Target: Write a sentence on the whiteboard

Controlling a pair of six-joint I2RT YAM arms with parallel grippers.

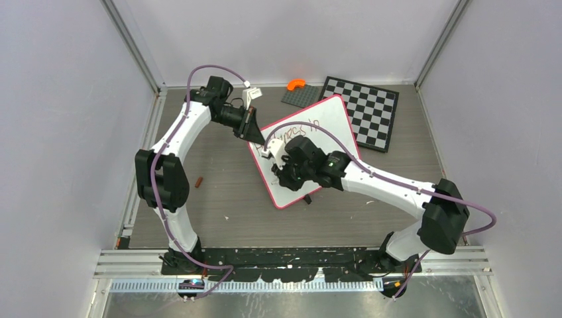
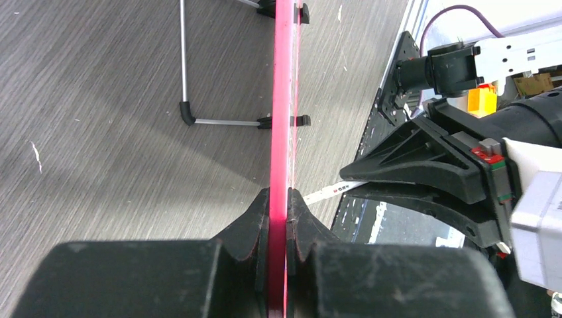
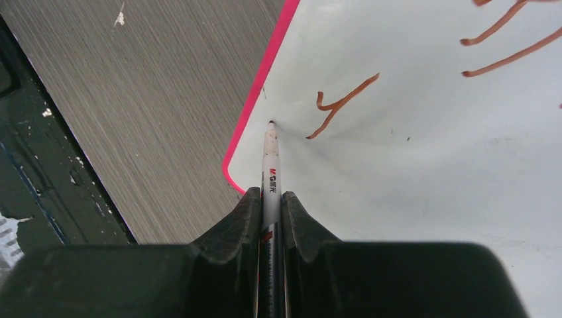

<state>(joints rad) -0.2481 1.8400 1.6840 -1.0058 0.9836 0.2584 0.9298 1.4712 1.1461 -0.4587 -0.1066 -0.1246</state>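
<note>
Right gripper clamps the marker against the whiteboard; left gripper pinches its rim, seemingly light, stiff, best held edgewise.

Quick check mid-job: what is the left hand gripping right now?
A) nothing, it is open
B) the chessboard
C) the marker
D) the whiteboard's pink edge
D: in the left wrist view the left hand is shut on the pink frame of the whiteboard, while the marker sits in the right hand.
</note>
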